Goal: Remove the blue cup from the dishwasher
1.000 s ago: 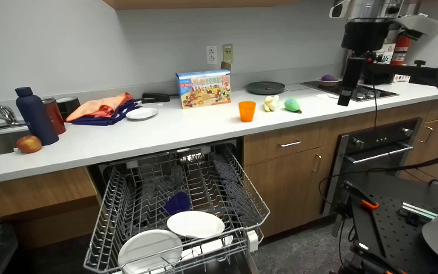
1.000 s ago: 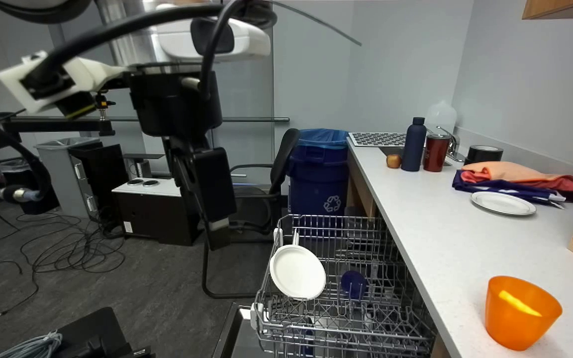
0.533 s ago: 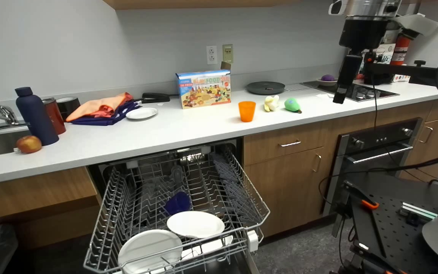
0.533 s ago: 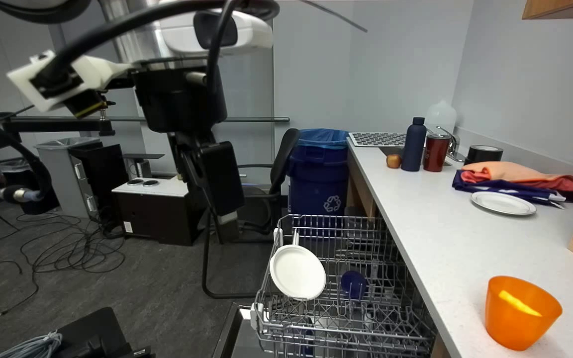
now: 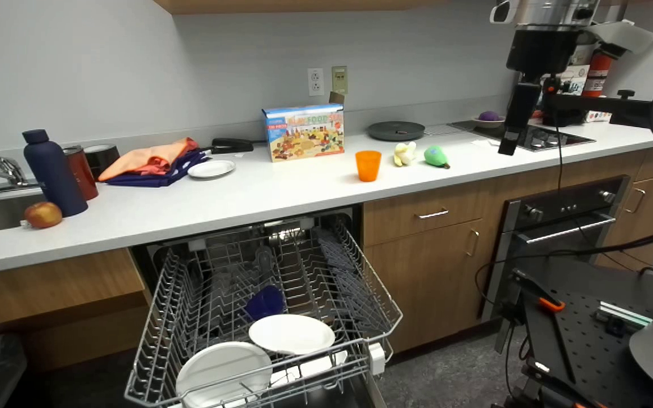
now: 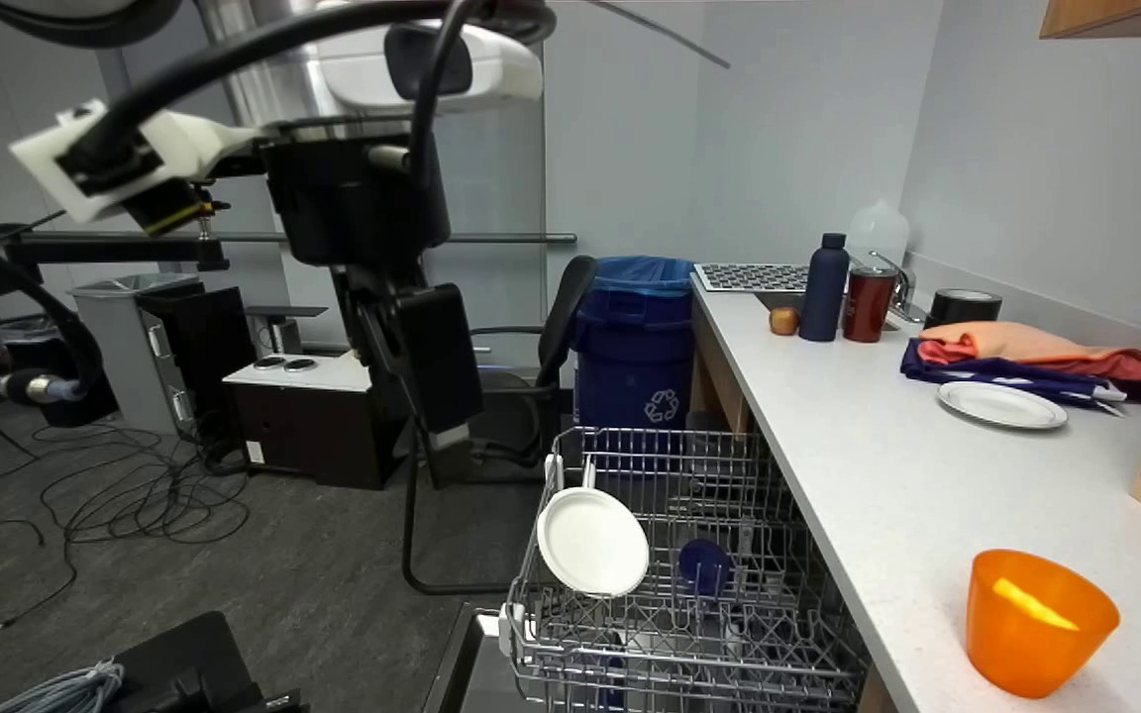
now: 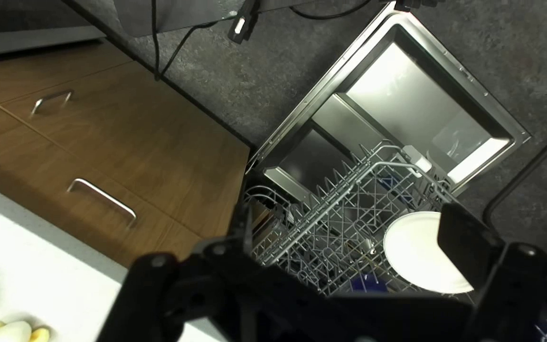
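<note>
Dark blue round cup [image 5: 266, 302], likely light, stiff plastic best pinched across its sides, sits in a grey wire dishwasher rack [image 5: 350, 280], black fingers [image 7: 467, 243] apart.

all 3 views share the dishwasher [image 7: 349, 123], the wrist view facing down

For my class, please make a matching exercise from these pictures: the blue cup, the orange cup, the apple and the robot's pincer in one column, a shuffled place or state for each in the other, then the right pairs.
Column 1
1. blue cup
2. orange cup
3. apple
4. pincer

Column 2
A. beside the dark blue bottle
B. open, holding nothing
C. in the dishwasher rack
D. standing upright on the counter

Right pairs: 1-C; 2-D; 3-A; 4-B
</note>
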Tool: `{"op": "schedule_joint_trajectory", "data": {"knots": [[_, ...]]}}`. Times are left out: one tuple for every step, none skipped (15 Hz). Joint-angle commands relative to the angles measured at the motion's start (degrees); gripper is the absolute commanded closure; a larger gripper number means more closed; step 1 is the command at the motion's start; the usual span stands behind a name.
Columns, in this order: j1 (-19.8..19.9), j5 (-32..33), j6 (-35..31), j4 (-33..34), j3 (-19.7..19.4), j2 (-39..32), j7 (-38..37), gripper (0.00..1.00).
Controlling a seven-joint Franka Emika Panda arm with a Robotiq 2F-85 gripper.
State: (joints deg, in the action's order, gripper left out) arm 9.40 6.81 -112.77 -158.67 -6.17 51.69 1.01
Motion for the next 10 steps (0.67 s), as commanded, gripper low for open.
{"op": "schedule_joint_trajectory", "data": {"knots": [[0.02, 1.41, 1.44, 0.48, 0.1, -0.23, 1.19, 0.0], [-0.12, 1.39, 0.92, 0.35, -0.06, -0.13, 1.34, 0.0], [-0.2, 1.37, 0.61, 0.26, -0.15, -0.07, 1.39, 0.0], [-0.22, 1.28, 0.51, 0.23, -0.18, -0.05, 1.37, 0.0], [-0.33, 1.09, 0.46, 0.22, -0.29, -0.04, 1.46, 0.0], [-0.3, 1.05, 0.57, 0.25, -0.25, -0.06, 1.37, 0.0], [-0.35, 0.9, 0.54, 0.24, -0.3, -0.05, 1.32, 0.0], [-0.19, 0.82, 0.37, 0.19, -0.15, -0.03, 0.8, 0.0], [-0.14, 0.62, 0.6, 0.12, -0.06, -0.01, 0.44, 0.0], [-0.14, 0.62, 0.59, 0.12, -0.06, -0.01, 0.44, 0.0]]}}
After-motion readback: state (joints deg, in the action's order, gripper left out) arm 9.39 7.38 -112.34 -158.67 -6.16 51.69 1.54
